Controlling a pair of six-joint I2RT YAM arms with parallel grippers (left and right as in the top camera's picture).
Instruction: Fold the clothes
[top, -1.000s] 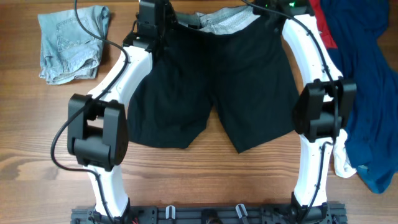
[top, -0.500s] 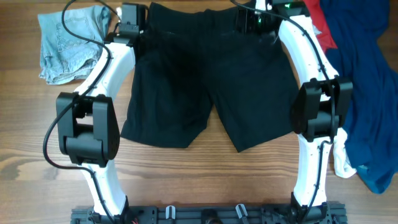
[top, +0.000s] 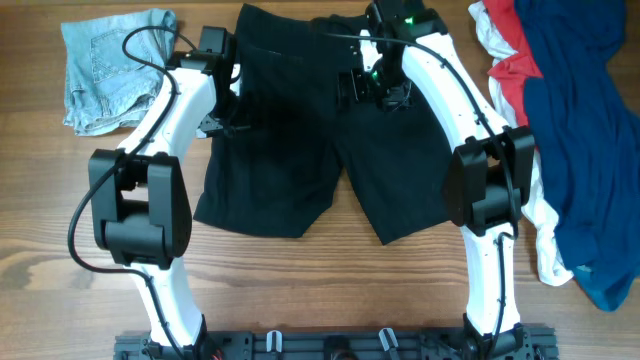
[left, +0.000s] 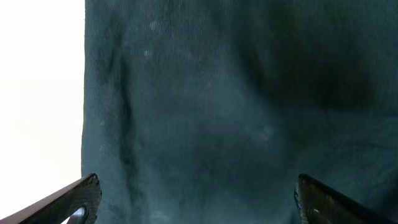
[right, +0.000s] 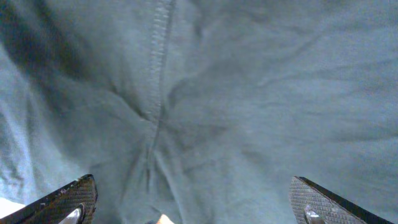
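Observation:
Black shorts (top: 400, 170) lie spread flat on the wooden table (top: 60, 230), waistband at the far edge and both legs pointing toward me. My left gripper (top: 225, 110) hovers open over the shorts' left side, near the outer seam. My right gripper (top: 370, 90) hovers open over the upper middle, just below the waistband. In the left wrist view the dark fabric (left: 217, 93) fills most of the frame and my left gripper (left: 199, 205) has nothing between its fingers. In the right wrist view the centre seam of the shorts (right: 158, 74) runs down between the wide-apart fingers of my right gripper (right: 196, 208).
Folded light denim shorts (top: 115, 70) lie at the far left. A pile of clothes covers the right edge: a dark blue garment (top: 590, 150), a red one (top: 510, 55) and a white one (top: 550, 255). Bare wood shows along the near side.
Both grippers have let go of the waistband and opened. The shorts were laid out flat, and both arms have drawn back toward me over the fabric.

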